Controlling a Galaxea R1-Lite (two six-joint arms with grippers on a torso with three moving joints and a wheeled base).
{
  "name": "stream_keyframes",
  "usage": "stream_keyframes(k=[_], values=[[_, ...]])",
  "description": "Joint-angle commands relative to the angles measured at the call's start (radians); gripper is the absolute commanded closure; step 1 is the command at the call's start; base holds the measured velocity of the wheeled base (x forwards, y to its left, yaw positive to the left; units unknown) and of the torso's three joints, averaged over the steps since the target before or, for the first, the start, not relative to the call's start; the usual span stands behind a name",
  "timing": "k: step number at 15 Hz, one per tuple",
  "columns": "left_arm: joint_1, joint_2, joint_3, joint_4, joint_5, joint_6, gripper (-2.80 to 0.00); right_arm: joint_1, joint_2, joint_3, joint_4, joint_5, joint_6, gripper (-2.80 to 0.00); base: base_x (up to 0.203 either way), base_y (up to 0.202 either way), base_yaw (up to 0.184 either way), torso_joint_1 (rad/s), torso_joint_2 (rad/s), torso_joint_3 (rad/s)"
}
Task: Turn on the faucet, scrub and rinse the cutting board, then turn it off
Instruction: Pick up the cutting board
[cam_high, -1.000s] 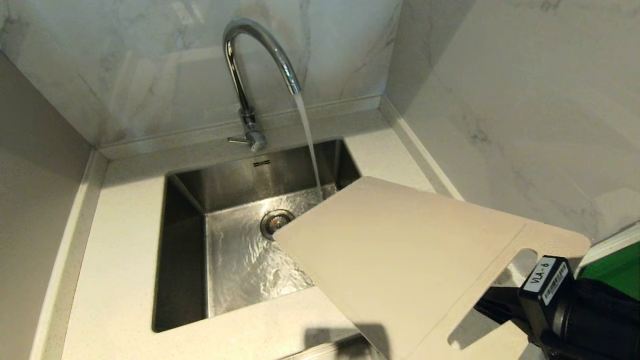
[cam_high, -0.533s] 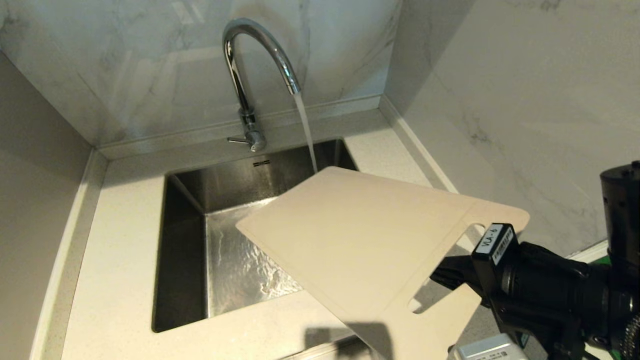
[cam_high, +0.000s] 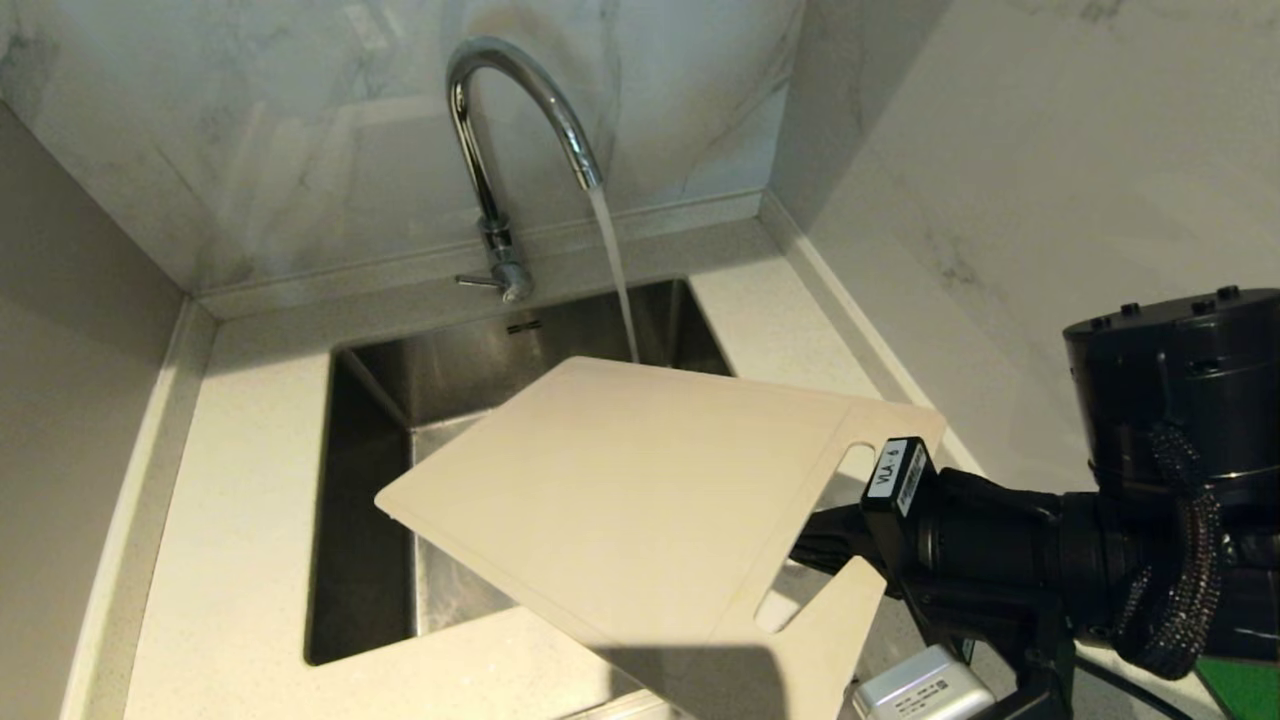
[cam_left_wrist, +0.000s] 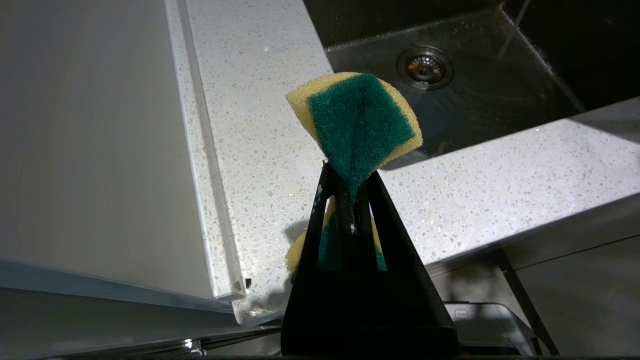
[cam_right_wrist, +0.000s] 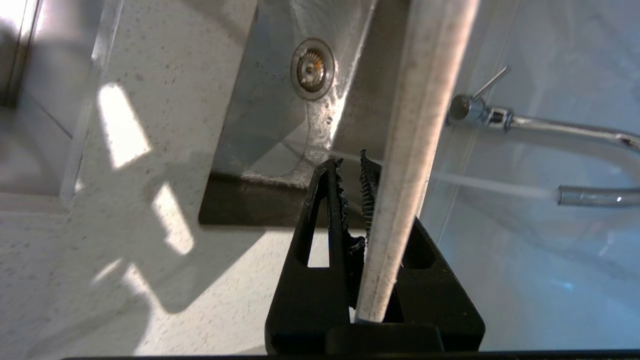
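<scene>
Cutting board (cam_high: 620, 490) tilted over sink (cam_high: 360, 500), near corner above table (cam_high: 240, 560). My right fingers (cam_right_wrist: 372, 200) clamped on its edge by slot handle. Faucet (cam_high: 500, 130) running, stream (cam_high: 615, 270) drops behind board's far edge. My left fingers (cam_left_wrist: 350, 192) pinched shut on sponge (cam_left_wrist: 357, 125), off to side above table.

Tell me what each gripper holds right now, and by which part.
The right gripper clamps the cutting board at its handle end, by the slot. The left gripper pinches a sponge across its middle, folding it.
</scene>
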Motion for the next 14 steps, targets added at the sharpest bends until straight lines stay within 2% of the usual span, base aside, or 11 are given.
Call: stream_keyframes(k=[1, 4, 8, 10, 14], values=[[0.001, 0.001, 0.003, 0.000, 0.000, 0.000, 0.00, 0.000, 0.031, -0.035, 0.004, 0.025, -0.040, 0.00, 0.000, 0.000, 0.000, 0.000, 0.00, 0.000], [0.001, 0.001, 0.003, 0.000, 0.000, -0.001, 0.00, 0.000, 0.089, -0.084, 0.009, 0.084, -0.091, 0.00, 0.000, 0.000, 0.000, 0.000, 0.00, 0.000], [0.002, 0.001, 0.003, 0.000, 0.000, 0.000, 0.00, 0.002, 0.141, -0.114, 0.049, 0.107, -0.117, 0.00, 0.000, 0.000, 0.000, 0.000, 0.00, 0.000], [0.002, 0.001, 0.003, 0.000, 0.000, -0.001, 0.00, 0.002, 0.165, -0.183, 0.110, 0.110, -0.203, 0.00, 0.000, 0.000, 0.000, 0.000, 0.00, 0.000], [0.000, 0.001, 0.003, 0.000, 0.000, -0.002, 0.00, -0.001, 0.254, -0.378, 0.364, 0.110, -0.393, 0.00, 0.000, 0.000, 0.000, 0.000, 0.00, 0.000]])
